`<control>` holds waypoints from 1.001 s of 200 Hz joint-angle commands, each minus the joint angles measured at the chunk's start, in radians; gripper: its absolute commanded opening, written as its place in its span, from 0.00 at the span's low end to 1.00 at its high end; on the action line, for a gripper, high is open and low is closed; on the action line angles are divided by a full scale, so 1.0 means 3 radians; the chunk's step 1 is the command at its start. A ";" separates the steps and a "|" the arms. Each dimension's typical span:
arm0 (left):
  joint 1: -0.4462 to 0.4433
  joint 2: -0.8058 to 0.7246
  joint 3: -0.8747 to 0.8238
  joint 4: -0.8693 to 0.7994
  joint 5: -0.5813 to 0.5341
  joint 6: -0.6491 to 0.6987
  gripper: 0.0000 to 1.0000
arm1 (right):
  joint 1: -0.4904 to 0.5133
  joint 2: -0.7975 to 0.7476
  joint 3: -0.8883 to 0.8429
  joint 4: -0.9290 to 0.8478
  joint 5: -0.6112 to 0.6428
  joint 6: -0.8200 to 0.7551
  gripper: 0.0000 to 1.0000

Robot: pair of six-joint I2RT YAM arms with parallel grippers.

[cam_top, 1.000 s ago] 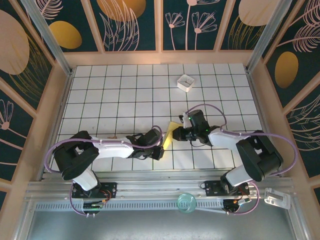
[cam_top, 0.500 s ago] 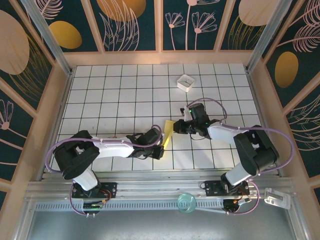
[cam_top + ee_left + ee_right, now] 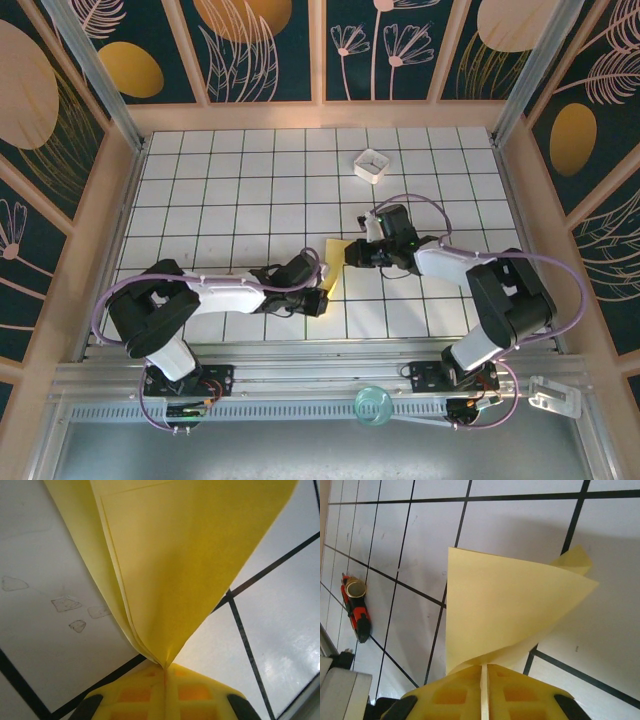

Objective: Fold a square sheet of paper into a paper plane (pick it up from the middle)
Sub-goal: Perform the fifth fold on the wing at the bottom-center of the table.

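White tiles ruled with black lines cover the counter (image 3: 200, 200), which is enclosed by dark panels painted with gold and pale plants. A small white box (image 3: 371, 164) is seen toward the far side of the grid.

From above, the yellow paper (image 3: 332, 268) is found nearer the arms' bases than the white box and a little to its left. It is caught between the two arms. The left pincer (image 3: 321, 289) is clamped on the paper's end farther from the box, and the right pincer (image 3: 352, 252) on the edge closer to the box.

In the left wrist view, the paper (image 3: 190, 555) is seen as several folded layers that narrow to a point. That point is nipped in the seam where the left pincer (image 3: 164, 669) is closed, and its fingers (image 3: 135, 695) are yellow like the sheet. The layers fan out away from the pincer over the tiles.

In the right wrist view, the paper (image 3: 505, 610) is curled into a loose cone shape. Its lower edge is gripped in the closed right pincer (image 3: 482, 669). A corner is lifted clear of the counter, as its shadow shows. A small red and black object (image 3: 356, 611) with a brass-coloured round end is seen lying on the tiles off to the left in that view.
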 commanded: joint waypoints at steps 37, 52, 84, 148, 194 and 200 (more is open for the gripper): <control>0.0112 0.0082 -0.0428 0.0792 0.1224 -0.0365 0.07 | -0.0033 -0.0246 -0.0083 0.0201 -0.0357 -0.0002 0.15; 0.0148 0.0087 -0.0478 0.0896 0.1311 -0.0417 0.06 | -0.0015 -0.0163 -0.0048 0.0251 -0.0380 0.0020 0.16; 0.0204 0.0133 -0.0561 0.1110 0.1432 -0.0560 0.06 | 0.0018 -0.0018 -0.0023 0.0292 -0.0305 0.0052 0.16; 0.0338 0.0054 -0.0612 0.1136 0.1426 -0.0633 0.06 | -0.0125 -0.0710 0.0093 -0.0588 0.0522 -0.0222 0.31; 0.0352 0.0102 -0.0572 0.1132 0.1444 -0.0621 0.06 | 0.0136 -0.0982 -0.0123 -0.0700 0.0686 0.0034 0.38; 0.0354 0.0102 -0.0569 0.1132 0.1444 -0.0623 0.06 | 0.0226 -0.0973 -0.0154 -0.0638 0.0656 0.0060 0.37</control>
